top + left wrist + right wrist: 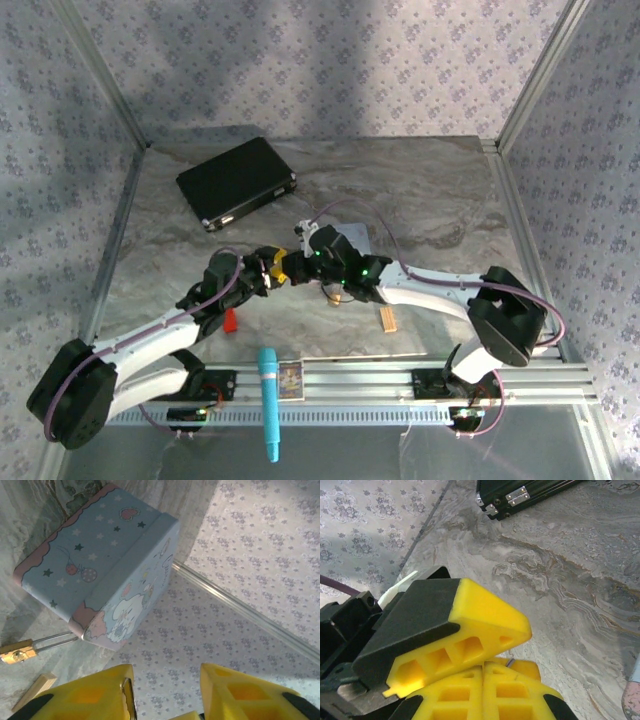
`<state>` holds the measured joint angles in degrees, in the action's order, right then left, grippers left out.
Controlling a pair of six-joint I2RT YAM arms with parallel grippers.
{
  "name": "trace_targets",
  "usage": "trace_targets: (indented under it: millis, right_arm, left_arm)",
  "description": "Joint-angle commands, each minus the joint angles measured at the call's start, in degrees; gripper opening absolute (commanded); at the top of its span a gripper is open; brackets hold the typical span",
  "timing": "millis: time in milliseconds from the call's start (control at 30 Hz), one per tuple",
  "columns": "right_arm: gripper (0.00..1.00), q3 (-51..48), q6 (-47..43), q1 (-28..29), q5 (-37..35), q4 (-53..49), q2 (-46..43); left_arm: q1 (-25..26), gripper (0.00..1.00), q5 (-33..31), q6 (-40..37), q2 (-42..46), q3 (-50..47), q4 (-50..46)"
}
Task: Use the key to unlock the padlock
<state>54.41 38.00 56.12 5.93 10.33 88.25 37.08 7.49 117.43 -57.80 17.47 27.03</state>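
Yellow L gripper [165, 675] fingers partly open, R fingertips btwn them, near pastel tin box [100, 555] w/ brass padlock [17, 654] at its corner. R gripper [483, 680] fingers pressed together; hold unclear.

Marbled table [440, 190]: black case [236, 182] far left; red block [230, 320] and tan block [388, 318] near; tin box [100, 555], padlock [17, 654] at its corner.

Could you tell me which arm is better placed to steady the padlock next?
Probably right: it is on the same side as the small brass padlock at the corner of the pastel blue tin box, while the left hand is closing at the right hand's fingertips.
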Motion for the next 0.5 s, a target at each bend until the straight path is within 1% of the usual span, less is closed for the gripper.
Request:
trace_targets:
  millis: [0, 133, 200, 300, 367, 467]
  right_arm:
    - [0.00, 0.2, -1.4, -1.1, 0.1, -1.5, -2.6]
    - [0.00, -1.2, -0.7, -1.1, 0.7, -1.0, -2.7]
    - [0.00, -2.1, -0.2, -1.1, 0.3, -0.5, -3.2]
    - [0.00, -2.6, -0.1, -1.4, 0.0, -0.5, -3.7]
    - [0.00, -2.7, -0.3, -1.6, -0.2, -0.6, -4.0]
    - [0.00, -2.6, -0.3, -1.8, -0.1, -0.8, -4.2]
  left_arm:
    - [-0.3, 0.34, 0.1, 0.2, -0.4, 0.3, -1.2]
    - [-0.4, 0.23, -0.1, -0.3, -0.8, 0.7, -0.9]
    - [-0.5, 0.15, 0.2, -0.9, -0.7, 1.0, -1.9]
    - [-0.6, 0.08, 0.3, -1.7, -0.6, 1.2, -2.4]
    - [-0.6, 0.00, -0.2, -2.2, -0.2, 1.3, -2.7]
    - [-0.7, 0.00, -1.0, -4.5, 1.0, 2.3, -5.0]
